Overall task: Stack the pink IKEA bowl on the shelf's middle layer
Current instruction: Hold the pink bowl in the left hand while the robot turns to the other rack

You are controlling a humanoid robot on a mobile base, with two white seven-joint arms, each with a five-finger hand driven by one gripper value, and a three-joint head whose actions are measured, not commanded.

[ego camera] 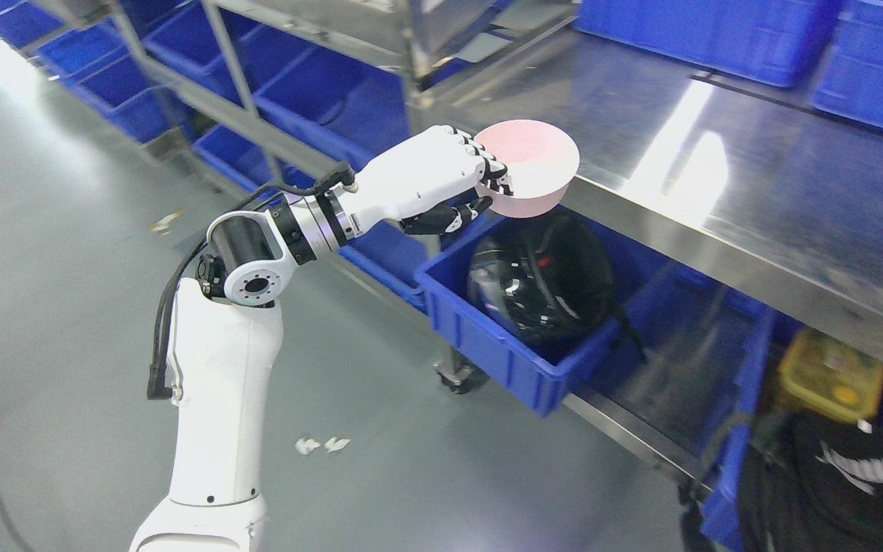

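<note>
Shelf (pixel 717 176): steel middle layer — bare near its edge.
Left robot hand (pixel 461 180): fingers clamped around pink bowl (pixel 530 165) — at shelf's left end.

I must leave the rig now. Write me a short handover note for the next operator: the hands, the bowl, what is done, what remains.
Left hand: shut on the pink bowl, fingers over its near rim, thumb below.
Right hand: not in view.
Pink bowl: held at the front edge of the steel shelf, tilted; whether it touches the shelf cannot be told.
Below it: a blue bin with a black helmet.
No other bowl is seen on the shelf.
Done: bowl picked up and brought to the shelf.
Left: set it down on the shelf, release, pull the arm back.
</note>
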